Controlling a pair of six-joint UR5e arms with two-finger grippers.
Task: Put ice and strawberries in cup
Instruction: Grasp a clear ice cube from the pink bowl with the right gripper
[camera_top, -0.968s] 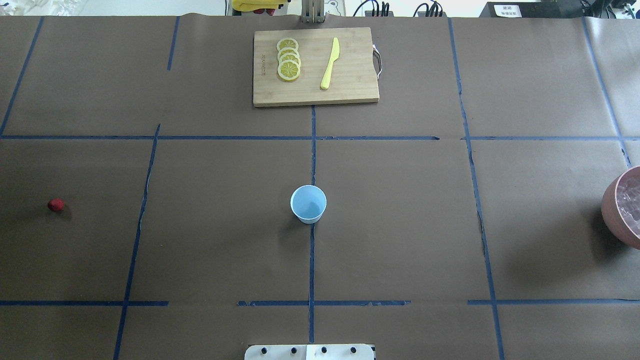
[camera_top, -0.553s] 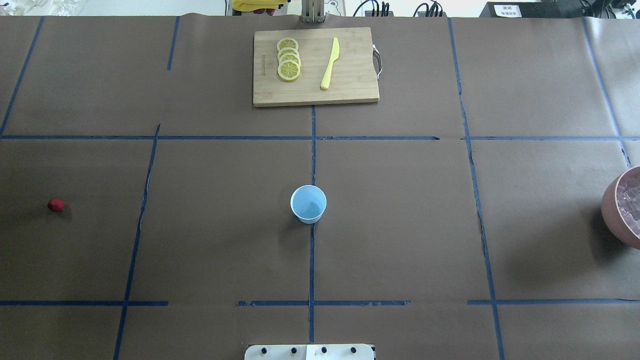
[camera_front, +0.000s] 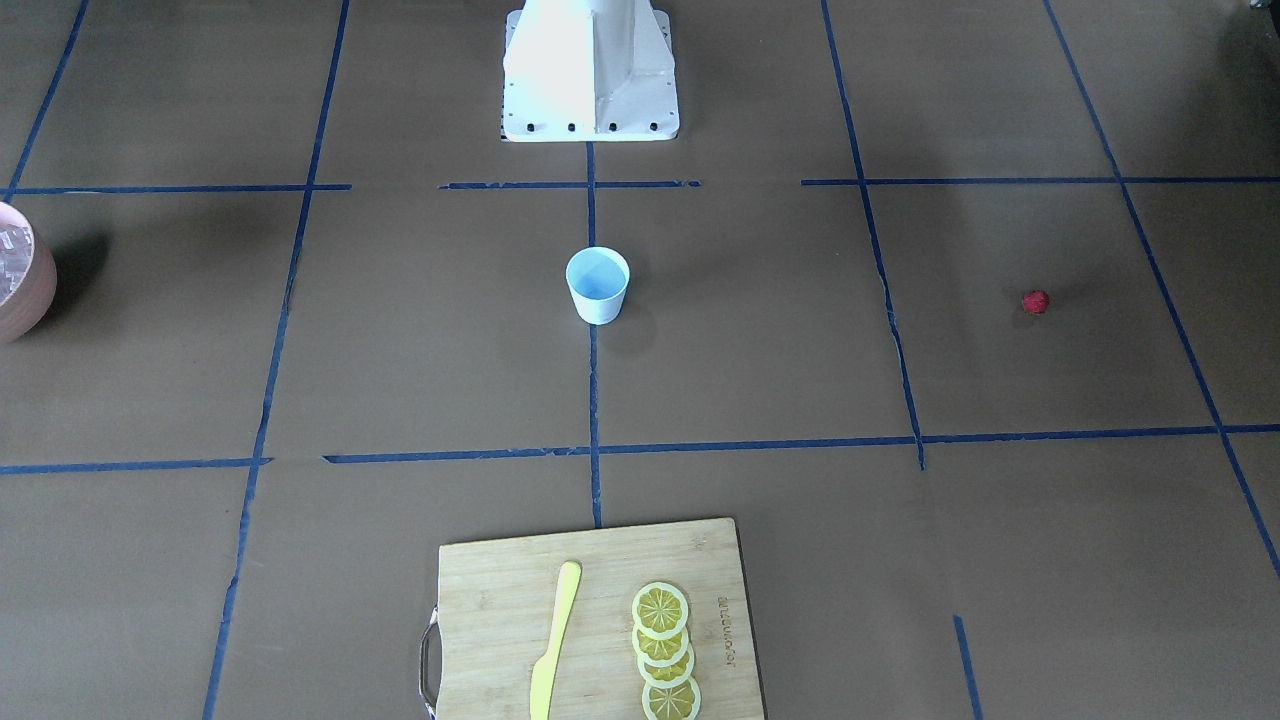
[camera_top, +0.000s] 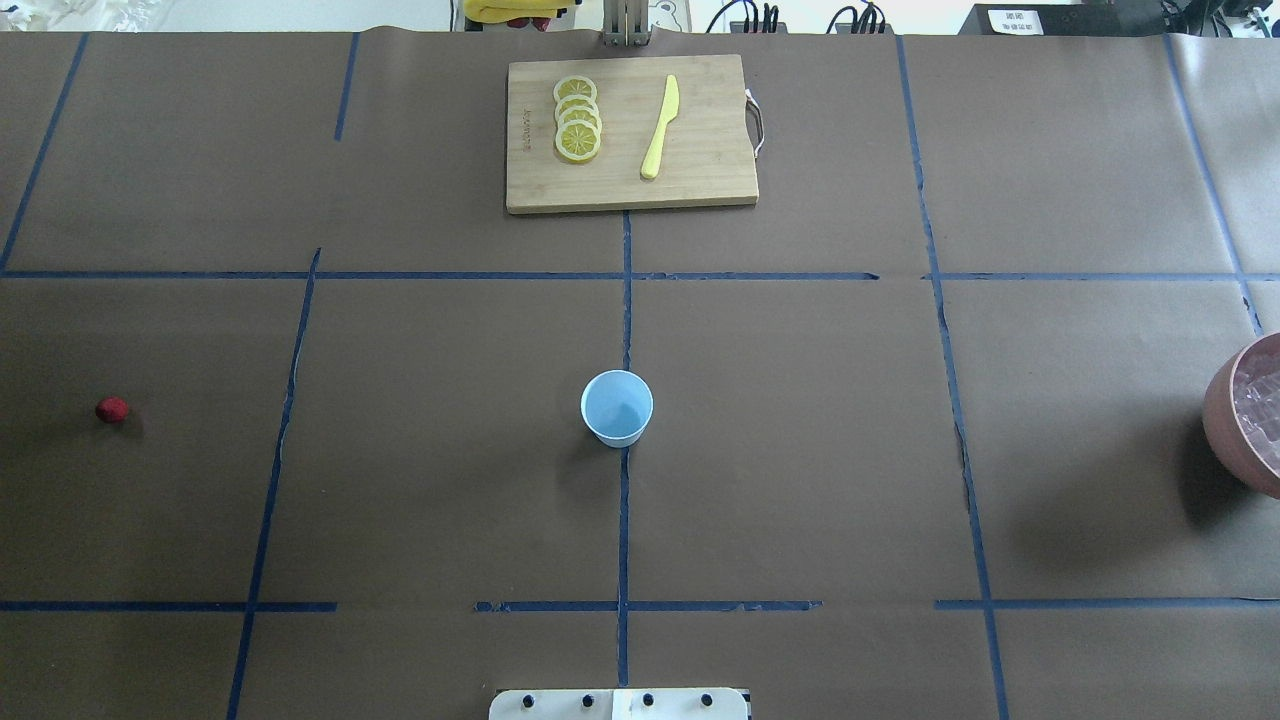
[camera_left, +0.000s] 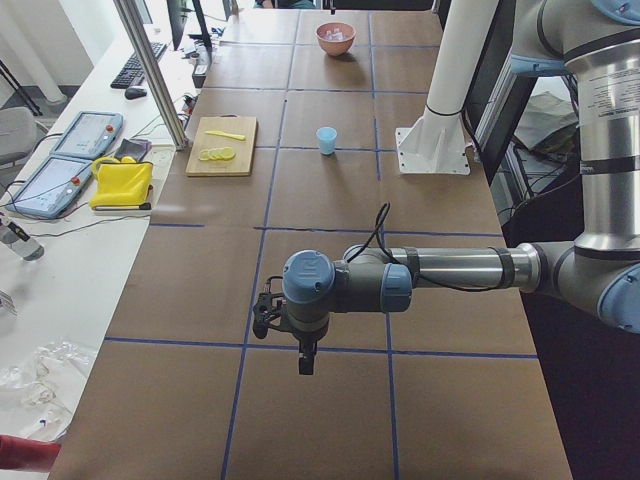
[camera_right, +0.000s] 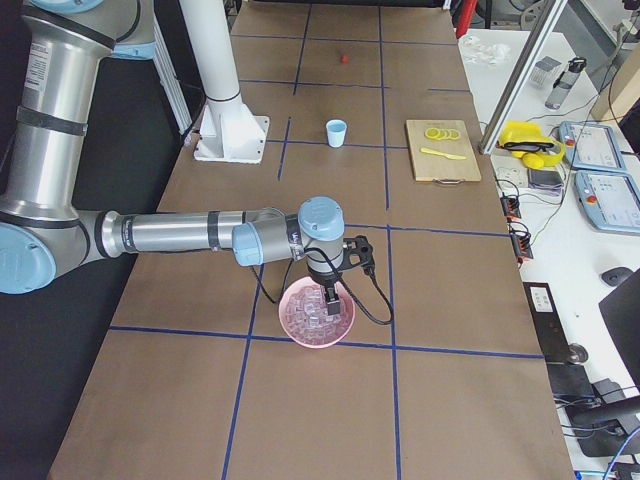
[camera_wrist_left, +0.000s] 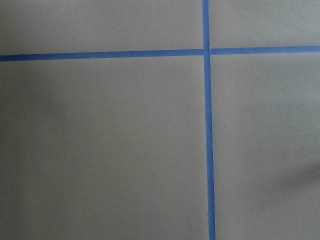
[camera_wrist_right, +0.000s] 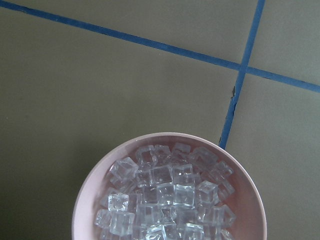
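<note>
Overhead view, clock directions taken from the cup (camera_top: 617, 407). It stood upright at mid-table on a blue tape line (camera_top: 624, 520), mouth up, and nothing showed inside it.

- Strawberry (camera_top: 112, 409): at 9 o'clock, well apart from the cup, alone on the brown table (camera_top: 800, 450) near the left edge of the view.
- Pinkish bowl (camera_top: 1222, 415): at 3 o'clock, well apart, cut by the right edge of the view.
- Ice (camera_wrist_right: 167, 192): clear cubes, all piled in that bowl, shown clearly by the right wrist view.
- Cutting board (camera_top: 700, 170): at 12 o'clock, at the far side of the table. It carried overlapping lemon slices (camera_top: 577, 120) and a yellow knife (camera_top: 660, 128) just beside them, not touching.
- Robot base plate (camera_top: 620, 705): at 6 o'clock.

Right claw (camera_right: 331, 292): seen only in the exterior right view. It pointed down over the bowl, above the ice. I could not tell whether the fingers were spread or pressed together, or whether they touched a cube. No fingers appeared in the right wrist view.

Left claw (camera_left: 307, 362): seen only in the exterior left view. It pointed down over bare table near a tape crossing, well apart from the cup. I could not tell the finger state here either. The strawberry could not be made out in that view. The left wrist view showed only brown paper and two crossing tape lines.
</note>
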